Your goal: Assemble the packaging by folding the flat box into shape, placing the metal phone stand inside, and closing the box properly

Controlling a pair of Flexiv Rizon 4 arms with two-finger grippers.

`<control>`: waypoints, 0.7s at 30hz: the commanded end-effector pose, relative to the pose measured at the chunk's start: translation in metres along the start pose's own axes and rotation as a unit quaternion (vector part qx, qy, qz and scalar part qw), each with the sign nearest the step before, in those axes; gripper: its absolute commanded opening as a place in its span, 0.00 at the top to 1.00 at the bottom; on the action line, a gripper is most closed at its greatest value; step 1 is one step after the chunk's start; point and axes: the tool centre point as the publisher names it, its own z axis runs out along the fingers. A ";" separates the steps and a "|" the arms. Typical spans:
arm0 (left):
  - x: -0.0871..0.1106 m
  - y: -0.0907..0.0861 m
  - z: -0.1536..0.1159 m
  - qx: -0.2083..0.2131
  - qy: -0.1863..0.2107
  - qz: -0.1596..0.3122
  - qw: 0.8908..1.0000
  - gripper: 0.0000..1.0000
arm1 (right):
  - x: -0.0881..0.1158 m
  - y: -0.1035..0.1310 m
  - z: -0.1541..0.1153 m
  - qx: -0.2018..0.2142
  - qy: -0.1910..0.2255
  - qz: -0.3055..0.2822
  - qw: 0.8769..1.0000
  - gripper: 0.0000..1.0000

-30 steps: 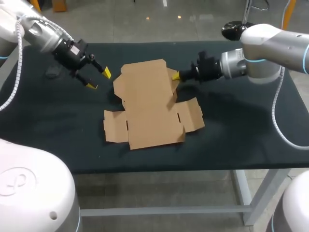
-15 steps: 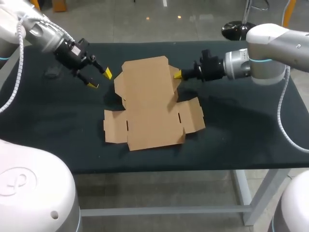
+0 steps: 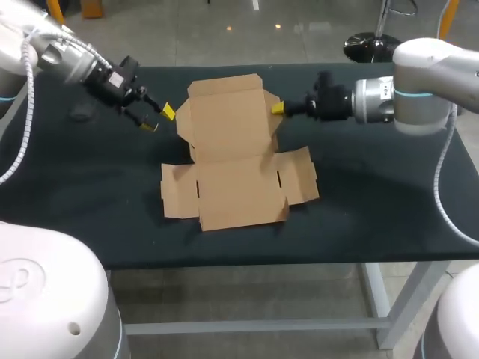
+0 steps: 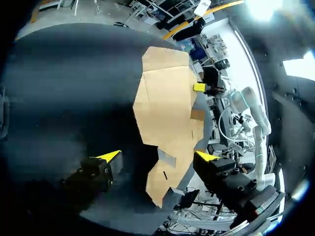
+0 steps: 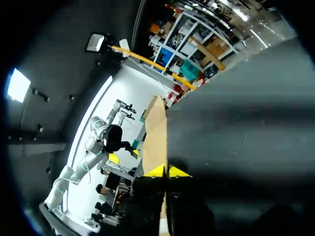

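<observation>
The brown cardboard box (image 3: 232, 187) lies unfolded in the middle of the table, its rear panel (image 3: 224, 120) tilted up off the cloth. My right gripper (image 3: 278, 109) is shut on that panel's right edge; in the right wrist view the cardboard (image 5: 155, 128) runs in between the closed yellow tips (image 5: 167, 171). My left gripper (image 3: 157, 119) hangs open just left of the raised panel, not touching it. In the left wrist view the box (image 4: 167, 103) lies ahead of the spread fingers (image 4: 157, 156), with the right gripper (image 4: 199, 87) at its far edge.
A small dark grey object (image 3: 80, 113) sits on the black table (image 3: 374, 187) at the far left, just in front of my left arm. The box's side flaps (image 3: 176, 198) lie flat toward the front.
My right gripper has risen and drawn back to the right, tilting the rear panel up from nearly flat. My left gripper has shifted a little toward the back.
</observation>
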 end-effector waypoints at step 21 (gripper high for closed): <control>-0.003 -0.028 0.004 0.190 0.026 0.139 0.972 0.00 | 0.038 0.006 -0.020 -0.068 0.048 -0.080 0.993 1.00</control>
